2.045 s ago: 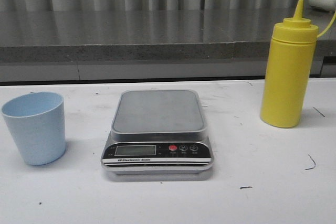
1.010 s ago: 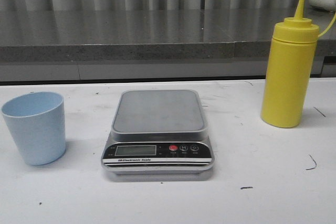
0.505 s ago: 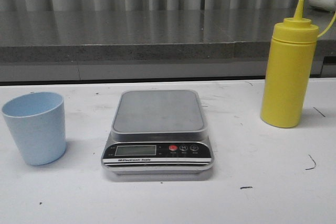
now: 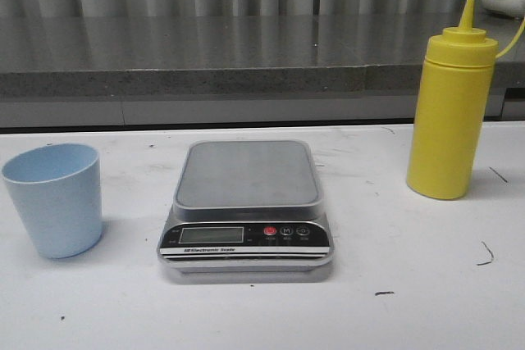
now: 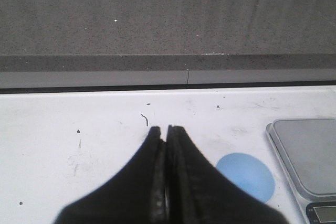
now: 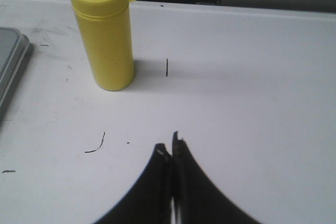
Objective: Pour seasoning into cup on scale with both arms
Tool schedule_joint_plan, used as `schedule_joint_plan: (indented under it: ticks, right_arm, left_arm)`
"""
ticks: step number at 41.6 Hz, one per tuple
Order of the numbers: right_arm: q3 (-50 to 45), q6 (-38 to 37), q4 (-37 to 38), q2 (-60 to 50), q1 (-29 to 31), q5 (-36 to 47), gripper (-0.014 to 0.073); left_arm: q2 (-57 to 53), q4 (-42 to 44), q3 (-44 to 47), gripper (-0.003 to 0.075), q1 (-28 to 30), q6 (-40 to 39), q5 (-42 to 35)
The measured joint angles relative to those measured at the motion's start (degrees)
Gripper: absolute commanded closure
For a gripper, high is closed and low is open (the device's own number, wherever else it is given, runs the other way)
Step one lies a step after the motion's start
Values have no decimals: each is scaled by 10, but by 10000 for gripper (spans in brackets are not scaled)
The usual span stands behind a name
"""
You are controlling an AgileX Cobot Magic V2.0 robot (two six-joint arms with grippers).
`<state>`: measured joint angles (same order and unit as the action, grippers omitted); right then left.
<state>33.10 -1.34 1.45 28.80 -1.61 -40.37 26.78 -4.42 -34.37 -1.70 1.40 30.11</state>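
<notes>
Seasoning (image 4: pixel 449 112): tall yellow squeeze bottle, upright on the white desk (image 4: pixel 394 243), on the right, well apart from the scale; nozzle cap on, thin tether curling off the top; contents hidden behind opaque plastic, fill level impossible to tell.
Cup (image 4: pixel 54 198): pale blue tumbler, upright on the desk at the left, near the scale but not on it; from above in the left wrist view (image 5: pixel 245 177) only a plain blue interior, apparently empty.
Scale (image 4: pixel 246 202): centred between cup and bottle; steel platform bare; display too small to read.
Left gripper (image 5: pixel 164 129): fingers pressed together, nothing held; poised high above the desk, well away from the cup.
Right gripper (image 6: pixel 170 150): fingers closed tip to tip, nothing held; hovering over the desk, short of the bottle.
Stage: judged as the very start; cup not yet on the platform, bottle untouched.
Risk, cup: light and tapered; likely to tip or skid away if approached with the fingers unopened or struck on the rim.
Risk, bottle: tall and narrow; a high or glancing grasp likely to topple it; a hard squeeze likely to spurt seasoning early.
Risk, pour: spill onto the platform if the nozzle sits off the cup's mouth.
</notes>
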Motion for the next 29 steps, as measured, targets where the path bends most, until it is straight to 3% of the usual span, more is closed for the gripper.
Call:
schedule_joint_plan:
  ticks: [7, 10, 14, 18, 21, 23, 29]
  right_arm:
    - [0, 1, 0, 4, 0, -3, 704]
    - [0, 6, 1, 5, 0, -5, 650]
    - [0, 13, 3, 5, 0, -7, 459]
    - [0, 13, 3, 5, 0, -9, 230]
    - [0, 13, 4, 5, 0, -9, 142]
    - [0, 13, 4, 5, 0, -9, 118]
    - [0, 13, 4, 5, 0, -9, 118]
  left_arm:
    - [10, 1, 0, 739, 0, 0, 1]
    - [13, 1, 0, 719, 0, 0, 1]
    - [14, 1, 0, 563, 0, 0, 1]
    - [14, 1, 0, 294, 0, 0, 1]
    - [14, 1, 0, 171, 0, 0, 1]
    - [14, 1, 0, 134, 0, 0, 1]
    - [14, 1, 0, 133, 0, 0, 1]
